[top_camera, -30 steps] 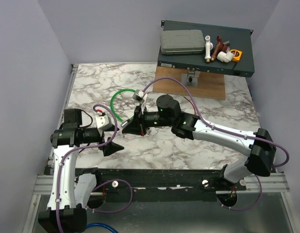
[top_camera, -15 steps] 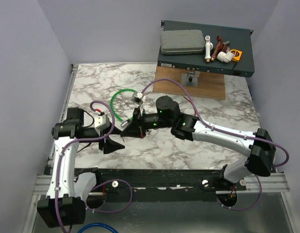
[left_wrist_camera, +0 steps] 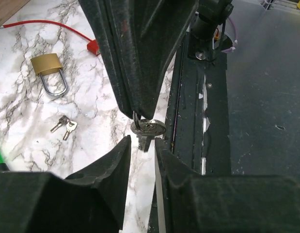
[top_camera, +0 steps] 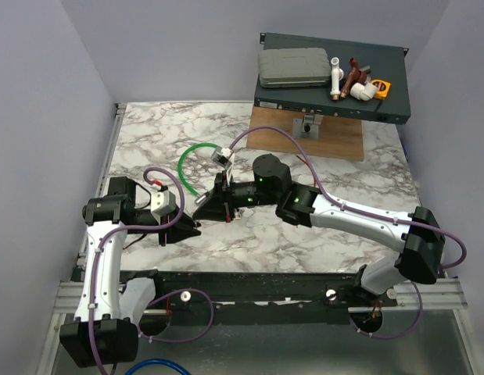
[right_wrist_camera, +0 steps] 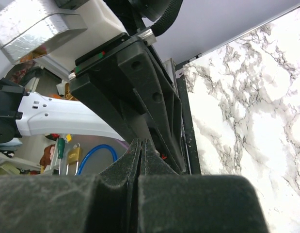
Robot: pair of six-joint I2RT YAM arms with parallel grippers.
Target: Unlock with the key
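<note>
While the right fingers [left_wrist_camera: 140, 58] are pressed fully together with the key [left_wrist_camera: 149, 129] pinched at their tips, we're early in the job. The key is off the surface [left_wrist_camera: 91, 97], up near the near rail, with its round metal head just under the right tips and its blade pointing down.

Left fingers [left_wrist_camera: 116, 160] are directly below with a narrow gap. The blade sits in the mouth of that gap and I see no contact on either side, so they hold nothing. Looks like a handover or regrip being set up.

Padlock [left_wrist_camera: 49, 65] lies flat on the marble, well away from both arms, nobody holding it. Shackle looks seated, so I'd call it locked.

Red cord [left_wrist_camera: 43, 22] runs behind the right fingers; can't tell if it reaches the key. A pair of small keys [left_wrist_camera: 64, 127] lies loose near the padlock.

Done: key picked up. Left: settle the grip, steady the padlock, line the blade up with the keyway, insert, turn, shackle out. Small key, so slipping in the pinch is the risk.
</note>
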